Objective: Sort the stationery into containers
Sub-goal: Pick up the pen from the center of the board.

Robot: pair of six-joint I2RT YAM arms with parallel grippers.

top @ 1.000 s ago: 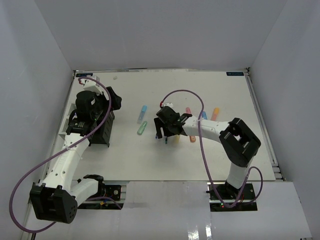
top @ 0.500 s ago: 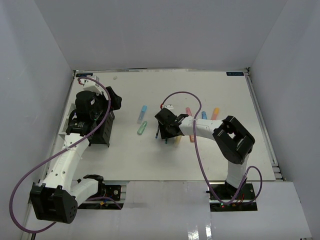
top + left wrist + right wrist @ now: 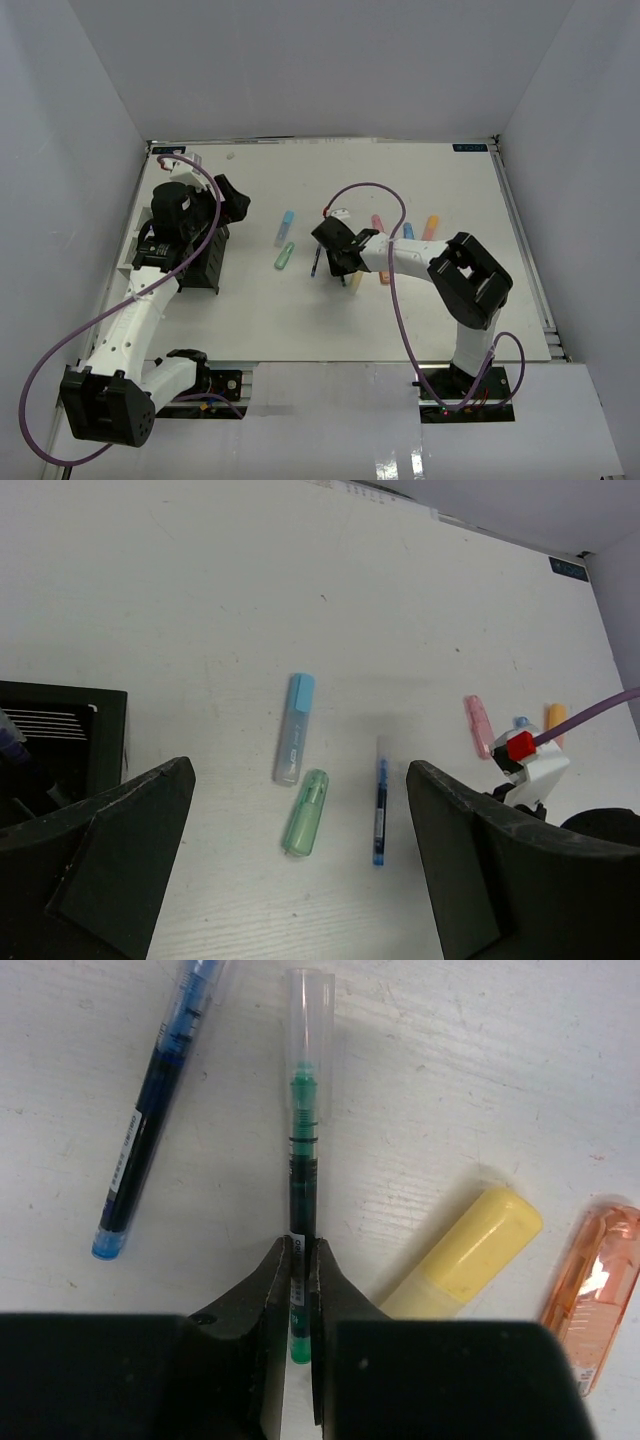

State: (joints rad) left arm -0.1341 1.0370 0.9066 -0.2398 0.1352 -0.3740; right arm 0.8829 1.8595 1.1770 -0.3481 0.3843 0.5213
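Note:
My right gripper (image 3: 302, 1260) is shut on a thin green pen (image 3: 301, 1175) that lies on the table, gripping it near its back end; in the top view this gripper (image 3: 335, 264) sits mid-table. A blue pen (image 3: 150, 1130) lies just left of it. A yellow marker (image 3: 465, 1255) and an orange marker (image 3: 590, 1290) lie to the right. My left gripper (image 3: 300, 768) hangs open and empty above the black organizer (image 3: 205, 262). Below it lie a blue marker (image 3: 295, 730) and a green marker (image 3: 306, 812).
A pink marker (image 3: 377, 222), another blue marker (image 3: 408, 231) and an orange marker (image 3: 430, 228) lie behind the right arm. The purple cable (image 3: 375, 185) arcs over the right wrist. White walls enclose the table on three sides.
The right gripper's jaws have closed from wide open onto the green pen. The right forearm shifted slightly. The left arm has stayed in place, open.

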